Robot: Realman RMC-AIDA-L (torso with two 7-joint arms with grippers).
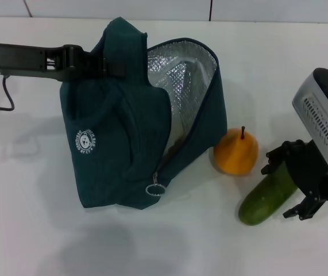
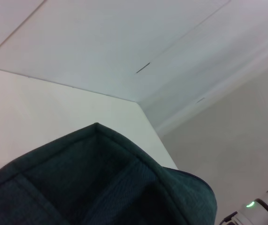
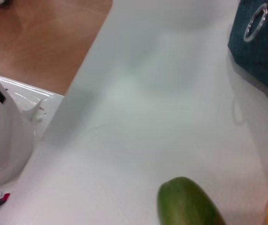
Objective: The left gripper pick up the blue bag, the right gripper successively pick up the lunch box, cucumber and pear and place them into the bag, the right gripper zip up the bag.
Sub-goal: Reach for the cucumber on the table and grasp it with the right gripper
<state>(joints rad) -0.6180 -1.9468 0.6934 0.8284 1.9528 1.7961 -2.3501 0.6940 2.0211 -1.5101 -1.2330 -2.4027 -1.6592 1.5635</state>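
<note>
The blue bag (image 1: 123, 132) stands mid-table with its mouth open, silver foil lining (image 1: 178, 75) showing and its ring zipper pull (image 1: 155, 188) hanging at the front. My left gripper (image 1: 107, 64) is shut on the bag's upper back edge, and that fabric (image 2: 101, 187) fills the lower part of the left wrist view. To the right of the bag sits the pear (image 1: 236, 152). Beside it lies the cucumber (image 1: 267, 195), flat on the table. My right gripper (image 1: 290, 190) is open, with one finger on each side of the cucumber's right end. The lunch box is out of view.
White table (image 1: 37, 218) stretches in front of and left of the bag. In the right wrist view the cucumber tip (image 3: 185, 204), the bag corner (image 3: 265, 56) and the table edge appear, with wooden floor (image 3: 40, 37) beyond it.
</note>
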